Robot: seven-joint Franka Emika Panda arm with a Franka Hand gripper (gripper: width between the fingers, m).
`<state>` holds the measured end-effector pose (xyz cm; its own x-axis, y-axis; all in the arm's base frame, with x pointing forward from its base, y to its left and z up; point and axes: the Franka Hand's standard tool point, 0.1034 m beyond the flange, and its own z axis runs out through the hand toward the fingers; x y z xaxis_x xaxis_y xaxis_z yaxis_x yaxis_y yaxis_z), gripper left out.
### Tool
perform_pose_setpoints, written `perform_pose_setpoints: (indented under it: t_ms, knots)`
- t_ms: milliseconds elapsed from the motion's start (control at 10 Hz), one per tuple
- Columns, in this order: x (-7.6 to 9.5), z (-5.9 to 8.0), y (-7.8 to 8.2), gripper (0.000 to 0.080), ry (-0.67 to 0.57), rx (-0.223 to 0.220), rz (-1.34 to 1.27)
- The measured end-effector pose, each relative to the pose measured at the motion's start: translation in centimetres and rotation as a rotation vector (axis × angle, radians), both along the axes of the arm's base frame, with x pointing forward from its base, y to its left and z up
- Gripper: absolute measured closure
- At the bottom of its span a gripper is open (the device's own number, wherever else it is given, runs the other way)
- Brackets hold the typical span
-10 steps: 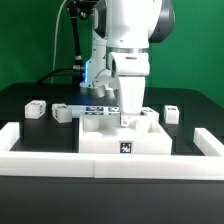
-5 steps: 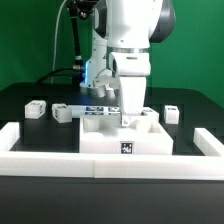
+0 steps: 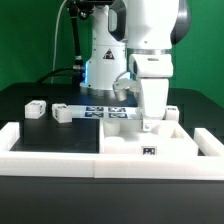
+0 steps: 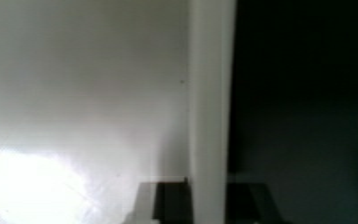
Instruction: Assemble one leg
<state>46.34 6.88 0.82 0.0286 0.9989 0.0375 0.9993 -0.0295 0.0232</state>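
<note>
My gripper [image 3: 152,124] reaches down into the big white panel [image 3: 145,140] and is shut on one of its upright walls. In the wrist view the panel wall [image 4: 208,90] runs as a thin white strip between my two dark fingers, with the gripper [image 4: 208,203] closed around it. The panel lies against the front white bar and shows a tag on its front face. Two legs, small white blocks, lie on the black table at the exterior view's left: one [image 3: 35,108] and another [image 3: 63,113]. No leg is held.
A long white bar frame [image 3: 50,163] runs along the front with raised ends at both sides. The marker board [image 3: 100,111] lies behind the panel by the robot base. A small white block [image 3: 176,113] sits at the panel's far right corner.
My arm and the gripped panel have slid together toward the exterior view's right along the front bar. The two legs on the left have not moved.
</note>
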Motion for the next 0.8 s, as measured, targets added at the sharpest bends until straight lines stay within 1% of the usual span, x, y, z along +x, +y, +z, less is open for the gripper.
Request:
perform_pose_setpoints:
  t_ms: [100, 400, 500, 600, 700, 800]
  knots:
    - [0.7, 0.0, 0.7, 0.0741, -0.009, 0.003, 0.001]
    - [2.1, 0.0, 1.0, 0.0741, -0.005, 0.0, 0.008]
    - [2.2, 0.0, 1.1, 0.0741, -0.007, 0.001, 0.009]
    - [2.1, 0.0, 1.0, 0.0661, -0.005, 0.0, 0.007]
    - [2.1, 0.0, 1.0, 0.0526, -0.005, 0.0, 0.006]
    - [2.1, 0.0, 1.0, 0.0526, -0.005, 0.0, 0.006]
